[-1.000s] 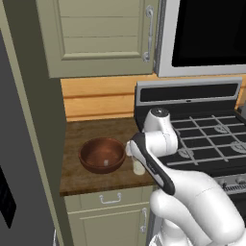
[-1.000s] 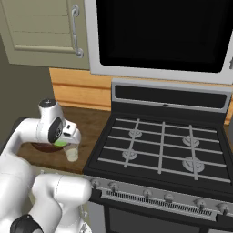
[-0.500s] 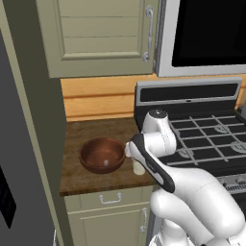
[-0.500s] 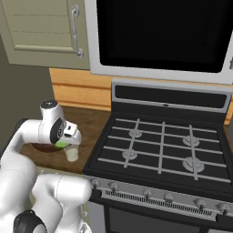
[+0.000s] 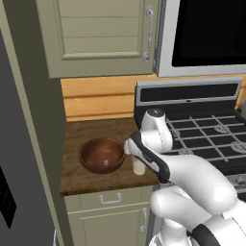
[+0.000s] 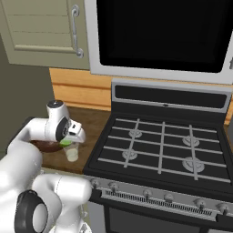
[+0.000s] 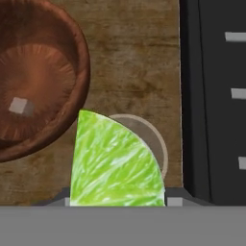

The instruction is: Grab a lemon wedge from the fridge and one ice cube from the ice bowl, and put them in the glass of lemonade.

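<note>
Jaws clamped on the lemon wedge, hanging directly over the glass of lemonade on the table. Ice bowl just beside the glass, off to one side of the jaws, ice cube lying inside. Stove on the other side.

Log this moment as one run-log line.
phase: carrying | gripper: jaws shut on lemon wedge, above glass of lemonade | ice cube: in ice bowl | wedge not yet dropped
</note>
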Controlling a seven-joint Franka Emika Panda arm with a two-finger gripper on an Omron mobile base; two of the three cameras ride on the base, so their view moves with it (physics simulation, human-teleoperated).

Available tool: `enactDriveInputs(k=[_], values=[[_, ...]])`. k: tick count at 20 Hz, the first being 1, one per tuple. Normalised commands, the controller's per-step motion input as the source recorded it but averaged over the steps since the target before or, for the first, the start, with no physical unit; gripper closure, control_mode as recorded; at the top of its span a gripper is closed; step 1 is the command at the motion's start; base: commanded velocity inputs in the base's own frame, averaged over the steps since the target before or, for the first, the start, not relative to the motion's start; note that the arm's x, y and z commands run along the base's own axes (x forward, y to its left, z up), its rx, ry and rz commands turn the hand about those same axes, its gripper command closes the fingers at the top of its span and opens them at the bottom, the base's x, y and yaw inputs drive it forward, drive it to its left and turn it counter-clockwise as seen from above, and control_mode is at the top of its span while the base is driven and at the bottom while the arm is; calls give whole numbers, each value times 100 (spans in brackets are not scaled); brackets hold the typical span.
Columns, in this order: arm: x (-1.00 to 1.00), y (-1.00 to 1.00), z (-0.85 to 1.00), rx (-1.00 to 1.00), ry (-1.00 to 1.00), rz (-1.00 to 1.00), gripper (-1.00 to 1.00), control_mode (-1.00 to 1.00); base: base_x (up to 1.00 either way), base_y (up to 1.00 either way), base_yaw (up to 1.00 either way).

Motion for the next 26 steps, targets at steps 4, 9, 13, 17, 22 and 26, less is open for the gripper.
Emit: enactDriveInputs(k=[4,9,13,17,22,26], values=[[-4,-12,-34,0,7,0,100,-100,0,0,0],[-5,0,0,0,1,0,100,-100,0,0,0],[11,7,0,0,0,0,100,-100,0,0,0],[19,0,0,0,0,0,100,-100,0,0,0],[5,0,-14,0,0,0,100,-100,0,0,0],[0,0,-30,0,0,0,100,-100,0,0,0]])
